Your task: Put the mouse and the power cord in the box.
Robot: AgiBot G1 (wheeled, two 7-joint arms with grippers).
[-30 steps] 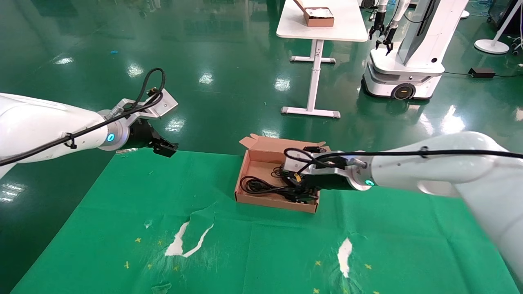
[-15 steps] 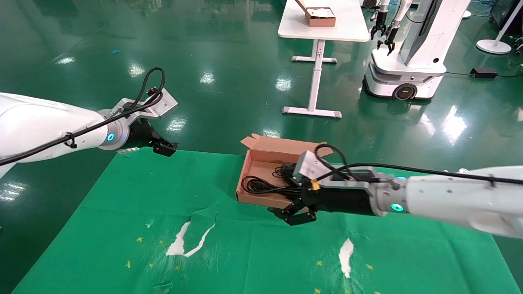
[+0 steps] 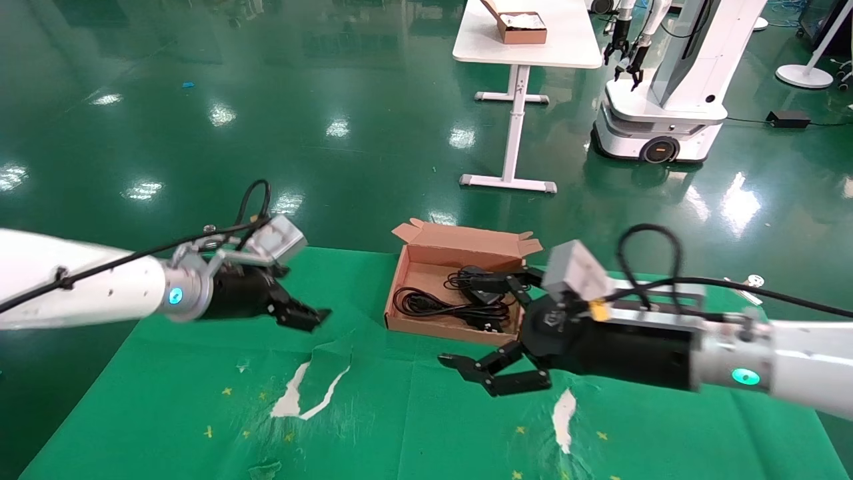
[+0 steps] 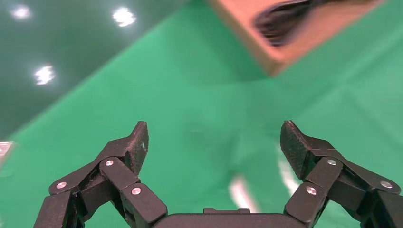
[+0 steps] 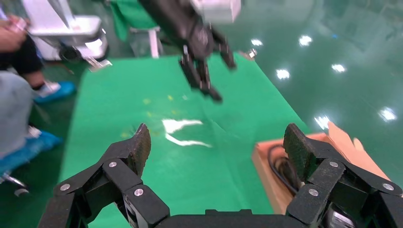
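The right gripper point(image 3: 496, 357) hangs low over the green cloth point(image 3: 413, 413) covering the desk, its jaws spread wide and holding nothing, with the brown box point(image 3: 400, 293) just beyond its upper finger. Torn white patches point(image 3: 296, 393) show in the cloth ahead of the jaws. In the right wrist view the same open fingers point(image 5: 135, 147) frame the cloth, a corner of the box and the other arm farther off. The left gripper point(image 3: 303, 315) hovers above the cloth on the box's other side, a little apart from it; the left wrist view shows its jaws wide apart and empty, the box corner lying ahead of them. Inside the box lies the power cord point(image 3: 426, 305), a black coil on the cardboard floor toward the left gripper's side, with a darker cluster point(image 3: 483, 287) at the end nearest the right gripper, where the mouse cannot be told apart from the cabling. The box's lid flap point(image 3: 466, 237) stands open on the far side. Farther off, on the glossy green floor, stand a white table point(image 3: 566, 40) carrying a smaller brown box point(image 3: 516, 27) and another white robot point(image 3: 666, 100).
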